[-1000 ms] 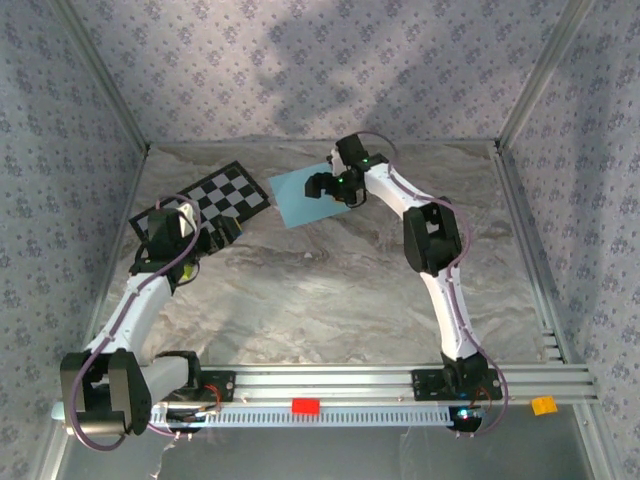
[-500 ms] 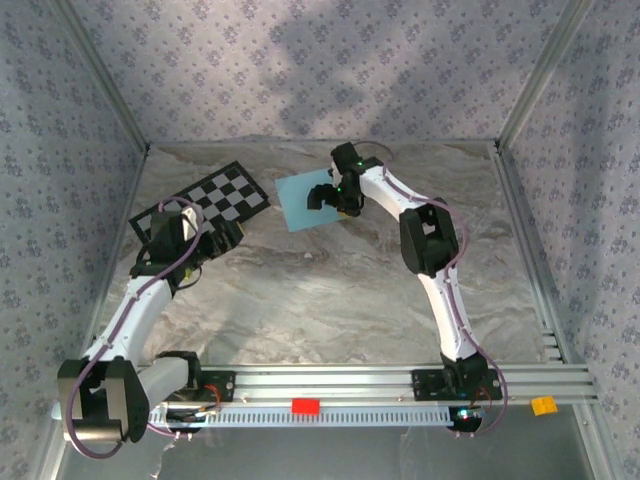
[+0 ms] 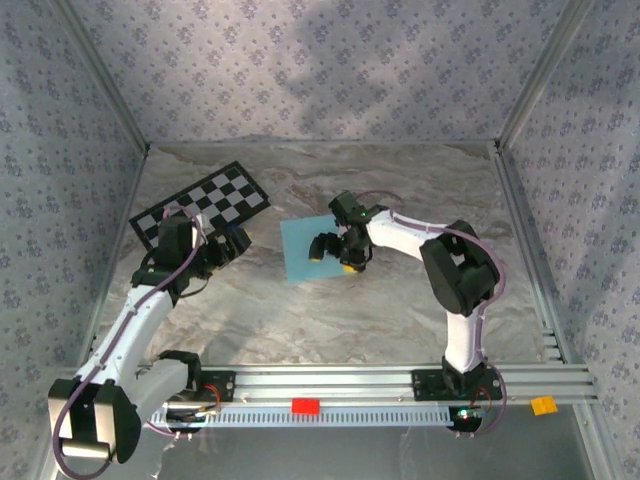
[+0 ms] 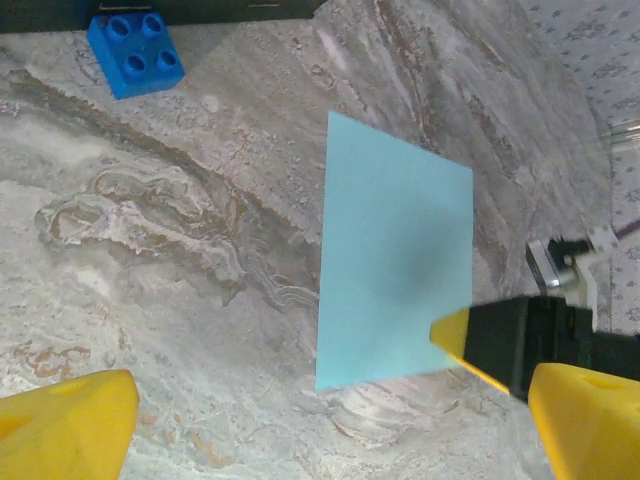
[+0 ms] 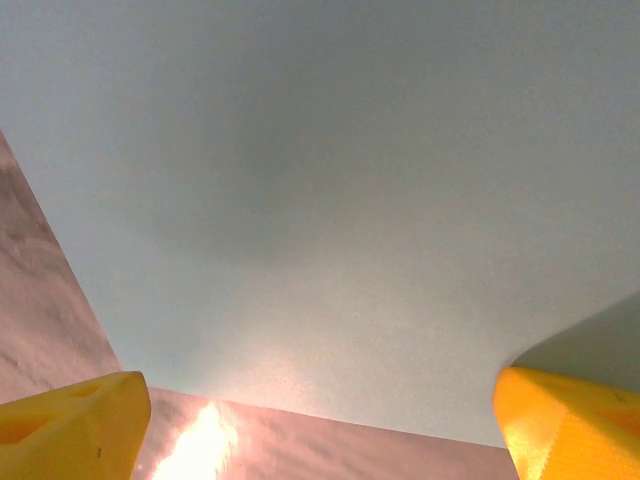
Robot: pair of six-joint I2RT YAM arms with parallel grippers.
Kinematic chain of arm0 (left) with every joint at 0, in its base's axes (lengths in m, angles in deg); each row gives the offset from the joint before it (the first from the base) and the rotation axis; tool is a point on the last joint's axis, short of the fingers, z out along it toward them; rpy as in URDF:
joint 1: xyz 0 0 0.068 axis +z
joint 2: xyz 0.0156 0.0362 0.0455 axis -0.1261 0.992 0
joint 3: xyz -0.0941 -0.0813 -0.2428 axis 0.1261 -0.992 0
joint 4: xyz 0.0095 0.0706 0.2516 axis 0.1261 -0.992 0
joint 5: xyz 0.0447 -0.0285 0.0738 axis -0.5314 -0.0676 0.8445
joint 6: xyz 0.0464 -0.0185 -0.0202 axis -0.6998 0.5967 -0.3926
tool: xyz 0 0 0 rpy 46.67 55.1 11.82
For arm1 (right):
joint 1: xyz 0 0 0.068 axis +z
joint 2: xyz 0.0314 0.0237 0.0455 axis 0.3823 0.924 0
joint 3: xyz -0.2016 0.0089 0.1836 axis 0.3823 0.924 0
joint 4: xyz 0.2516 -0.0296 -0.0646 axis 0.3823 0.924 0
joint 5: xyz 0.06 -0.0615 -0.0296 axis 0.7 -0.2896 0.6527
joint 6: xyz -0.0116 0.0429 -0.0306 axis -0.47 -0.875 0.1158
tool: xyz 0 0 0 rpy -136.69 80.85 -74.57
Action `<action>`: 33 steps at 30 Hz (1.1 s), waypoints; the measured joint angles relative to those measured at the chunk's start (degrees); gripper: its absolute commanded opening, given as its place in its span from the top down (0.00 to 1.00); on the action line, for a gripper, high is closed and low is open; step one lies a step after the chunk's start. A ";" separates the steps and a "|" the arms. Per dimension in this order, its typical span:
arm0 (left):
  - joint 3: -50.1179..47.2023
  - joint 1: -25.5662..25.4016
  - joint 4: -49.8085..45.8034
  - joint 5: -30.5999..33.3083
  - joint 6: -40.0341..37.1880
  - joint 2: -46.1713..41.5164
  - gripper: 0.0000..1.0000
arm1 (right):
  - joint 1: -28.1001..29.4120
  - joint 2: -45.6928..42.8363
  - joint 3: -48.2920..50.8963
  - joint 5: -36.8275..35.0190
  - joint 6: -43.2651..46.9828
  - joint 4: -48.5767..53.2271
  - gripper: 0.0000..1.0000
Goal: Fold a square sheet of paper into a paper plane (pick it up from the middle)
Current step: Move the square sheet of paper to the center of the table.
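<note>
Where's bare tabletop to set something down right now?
Free: the marble tabletop in front of the light-blue paper square, and its far right corner. Crowded: around the black-and-white checkerboard card, left gripper and right gripper.

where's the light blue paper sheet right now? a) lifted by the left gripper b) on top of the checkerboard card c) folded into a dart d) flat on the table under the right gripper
d: the square sheet of paper lies flat, unfolded, on the table with the open right gripper over it.
</note>
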 measured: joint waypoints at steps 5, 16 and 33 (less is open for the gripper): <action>0.72 -0.92 -2.58 0.13 -0.11 -0.79 0.00 | 0.98 -4.33 3.54 2.67 -2.23 -0.15 0.08; 0.81 -0.98 -6.12 0.42 -4.68 -2.64 0.00 | -2.25 1.01 -9.46 2.84 4.20 0.02 0.11; 0.04 2.80 -5.40 -6.12 -6.51 -3.56 0.00 | 2.45 3.39 -4.37 -1.57 -2.64 -1.73 0.13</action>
